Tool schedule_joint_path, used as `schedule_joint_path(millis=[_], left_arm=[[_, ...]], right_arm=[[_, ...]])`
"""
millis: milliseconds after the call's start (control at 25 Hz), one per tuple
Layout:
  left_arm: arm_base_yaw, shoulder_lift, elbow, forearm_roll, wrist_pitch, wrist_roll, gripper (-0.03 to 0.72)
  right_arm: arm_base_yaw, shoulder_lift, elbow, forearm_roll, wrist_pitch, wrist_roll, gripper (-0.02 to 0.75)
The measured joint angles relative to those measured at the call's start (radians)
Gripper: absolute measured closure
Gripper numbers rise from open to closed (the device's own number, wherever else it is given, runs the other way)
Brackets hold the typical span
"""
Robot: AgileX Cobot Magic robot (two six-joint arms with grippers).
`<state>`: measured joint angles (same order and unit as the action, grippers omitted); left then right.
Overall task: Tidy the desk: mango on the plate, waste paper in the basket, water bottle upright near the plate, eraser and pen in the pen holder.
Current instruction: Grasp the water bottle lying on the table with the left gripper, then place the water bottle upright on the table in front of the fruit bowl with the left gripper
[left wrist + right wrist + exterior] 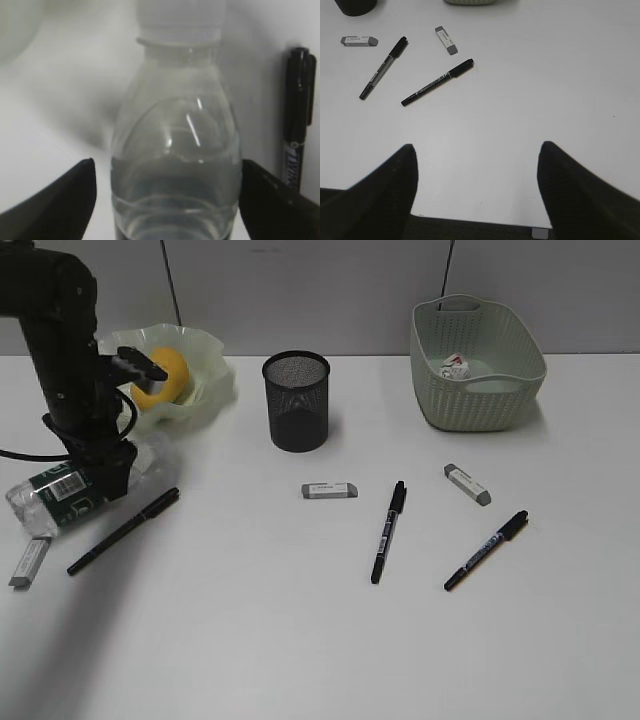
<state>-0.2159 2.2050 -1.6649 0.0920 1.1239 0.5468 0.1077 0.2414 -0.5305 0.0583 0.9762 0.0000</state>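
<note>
The water bottle (60, 495) lies on its side on the desk (250, 640) at the far left. My left gripper (105, 475) is down over it. In the left wrist view the open fingers (167, 175) straddle the bottle's clear shoulder (175, 125), its white cap pointing away. The mango (168, 375) sits in the wavy plate (210, 380). The waste paper (455, 367) lies in the basket (480, 395). The pen holder (296, 405) stands at the back middle. My right gripper (476, 170) is open and empty above the desk's front edge.
Three erasers (329, 490) (467, 485) (30, 562) and three black pens (124, 530) (389, 530) (487, 550) lie loose on the desk. One pen (298, 135) lies right beside the bottle. The right wrist view shows two pens (383, 67) (437, 82) and two erasers (359, 41) (446, 40).
</note>
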Motion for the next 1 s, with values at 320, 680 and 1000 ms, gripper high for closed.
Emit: schedule_joint_path(millis=[320,680,1000], left_arm=[[-0.001,0.025,0.000,0.009,-0.032,0.000,0.115],[-0.002,0.018,0.000,0.005,-0.023,-0.016,0.195],[-0.004,-0.158,0.003,-0.039,-0.008,-0.076,0.195]], right_arm=[[0.000,0.000,0.000,0.000,0.000,0.000,0.153],[0.000,0.000,0.000,0.000,0.000,0.000,0.153],[0.000,0.000,0.000,0.000,0.001,0.000,0.153]])
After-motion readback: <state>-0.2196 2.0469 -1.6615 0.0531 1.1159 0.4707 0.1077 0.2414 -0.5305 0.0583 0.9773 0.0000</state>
